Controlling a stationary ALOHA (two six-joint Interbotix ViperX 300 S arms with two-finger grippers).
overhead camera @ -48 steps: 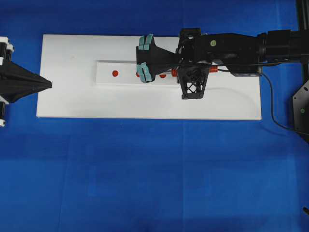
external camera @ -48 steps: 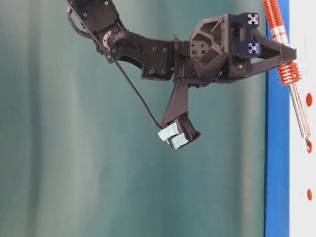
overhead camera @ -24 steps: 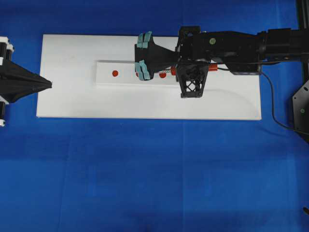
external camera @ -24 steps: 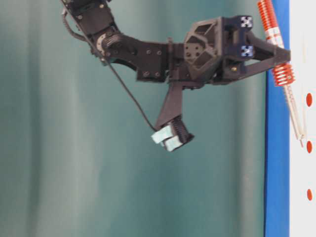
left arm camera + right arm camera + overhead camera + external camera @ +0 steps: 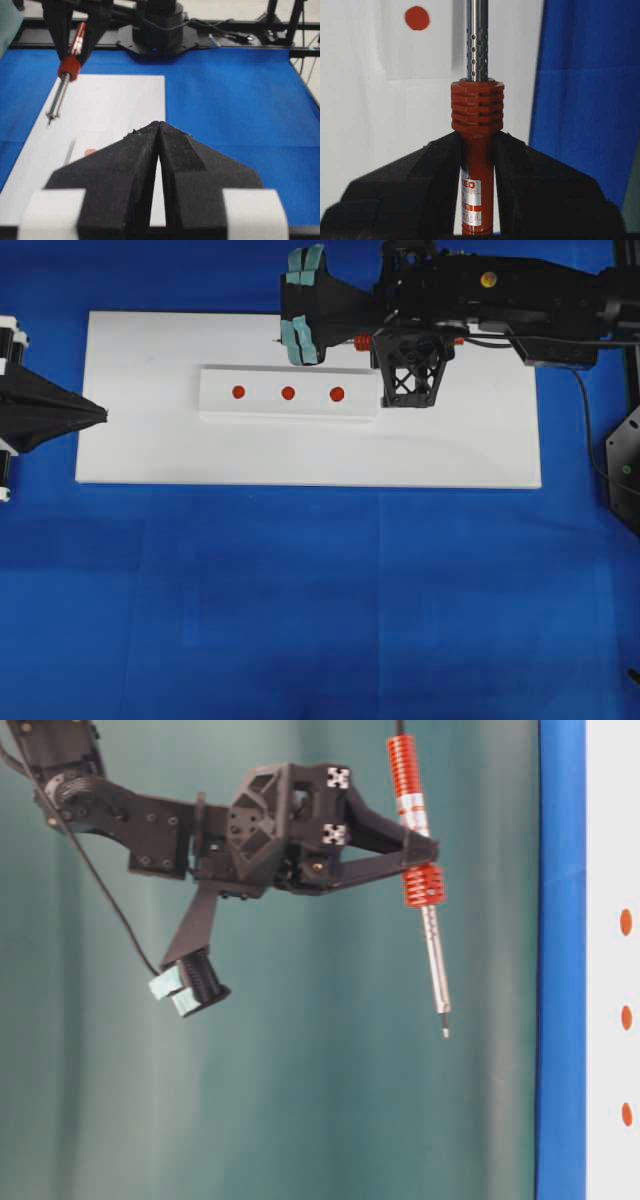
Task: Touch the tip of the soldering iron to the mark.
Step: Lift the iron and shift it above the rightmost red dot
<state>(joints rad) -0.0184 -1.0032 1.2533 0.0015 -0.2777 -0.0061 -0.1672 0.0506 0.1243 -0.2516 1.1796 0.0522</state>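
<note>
your right gripper (image 5: 476, 150) is clamped on the soldering iron (image 5: 412, 840), which hangs in the air, well apart from the white board (image 5: 450, 450). the tip (image 5: 445, 1031) touches none of the three red marks (image 5: 288, 393) (contact is not made now). your left gripper (image 5: 157, 150) rests closed, holding nothing, at the board's far end. what's left, i judge: take the iron away, as the tip has already touched the middle mark.

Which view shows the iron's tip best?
The table-level view: the tip hangs in profile against the green backdrop, off the board. The left wrist view shows it small and far. Overhead, the right hand nearly covers it. The right wrist view crops it off.
</note>
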